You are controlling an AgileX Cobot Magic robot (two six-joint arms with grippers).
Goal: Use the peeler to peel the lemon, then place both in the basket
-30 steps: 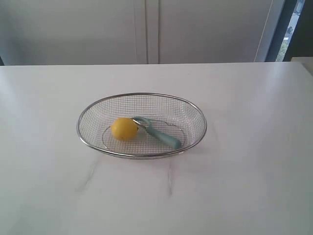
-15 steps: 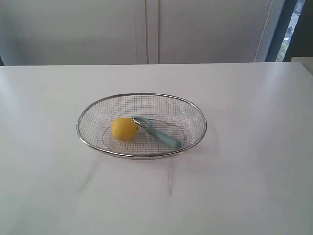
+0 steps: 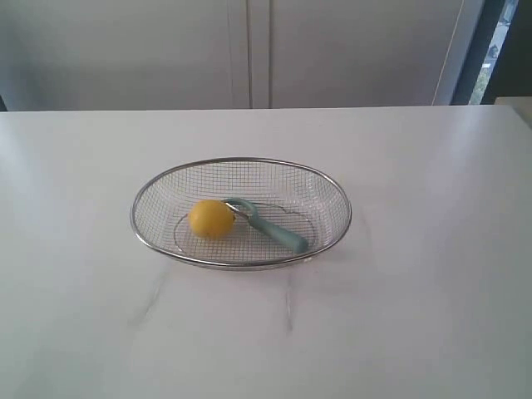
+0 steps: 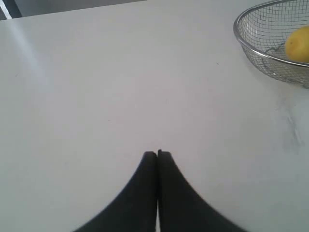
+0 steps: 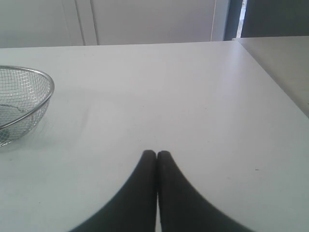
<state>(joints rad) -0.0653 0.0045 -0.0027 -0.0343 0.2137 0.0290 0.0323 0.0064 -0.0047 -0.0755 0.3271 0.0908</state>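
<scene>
The yellow lemon (image 3: 211, 219) lies inside the silver wire basket (image 3: 328, 187), on its left half. The teal-handled peeler (image 3: 278, 233) rests beside it in the basket, its metal head touching the lemon. Neither arm shows in the exterior view. My left gripper (image 4: 157, 153) is shut and empty over bare table, with the basket (image 4: 251, 48) and lemon (image 4: 298, 44) far off at one corner of the left wrist view. My right gripper (image 5: 156, 153) is shut and empty too, with the basket's rim (image 5: 46, 99) off to one side of the right wrist view.
The white table (image 3: 432, 316) stretches wide around the basket. Its right edge (image 5: 270, 79) shows in the right wrist view. Pale cabinet doors (image 3: 249, 50) stand behind the table's far edge.
</scene>
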